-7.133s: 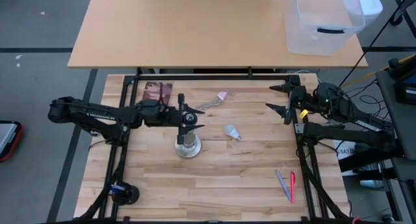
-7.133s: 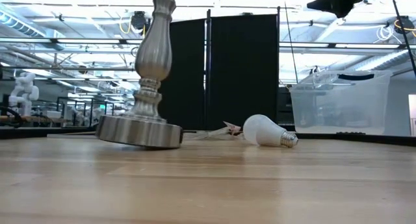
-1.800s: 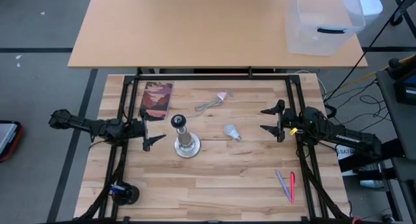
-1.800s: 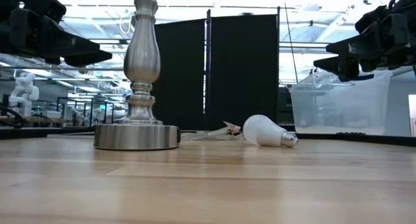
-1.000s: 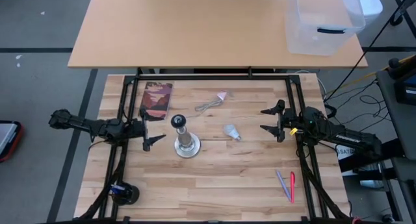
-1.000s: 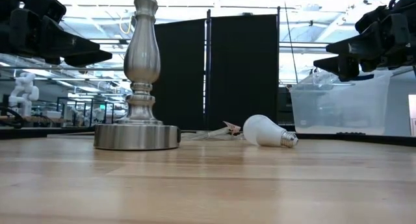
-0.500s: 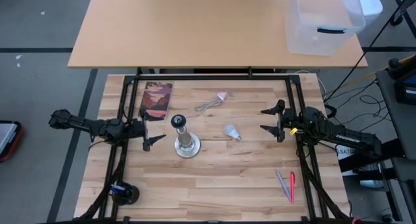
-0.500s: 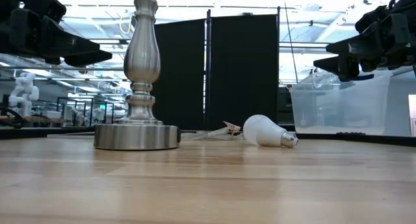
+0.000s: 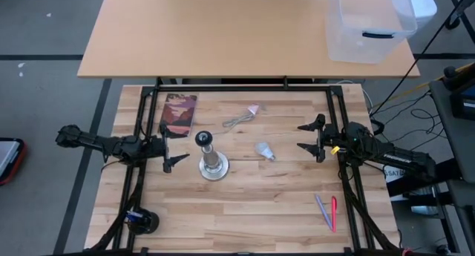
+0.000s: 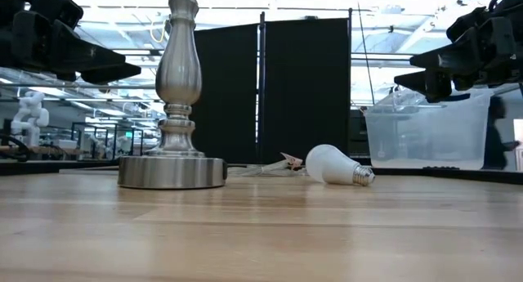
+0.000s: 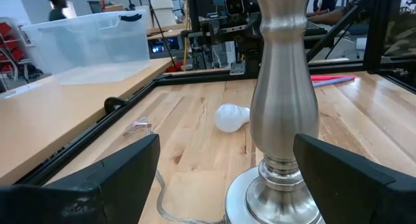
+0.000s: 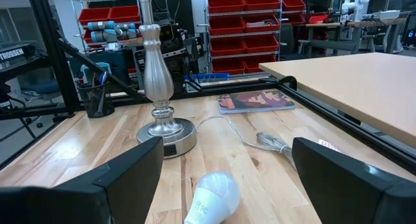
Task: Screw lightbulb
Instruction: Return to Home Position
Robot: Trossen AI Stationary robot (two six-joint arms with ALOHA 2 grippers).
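The lightbulb [image 9: 265, 151] lies on its side on the wooden table, its frosted globe and grey screw base both resting on the wood [image 10: 337, 166]; it also shows in the right wrist view [image 12: 211, 198] and the left wrist view [image 11: 231, 117]. The silvery lamp stand [image 9: 211, 161] stands upright on its round base [image 10: 172, 171], left of the bulb. My left gripper [image 9: 172, 150] is open, left of the stand, above the table. My right gripper [image 9: 309, 138] is open, right of the bulb, above the table. Both are empty.
A patterned booklet [image 9: 179, 113] lies at the far left. A cord with a pink-tipped wrapper [image 9: 243, 116] lies behind the stand. Two pens [image 9: 327, 211] lie near the right front. A clear plastic bin [image 9: 369, 22] stands on the far table.
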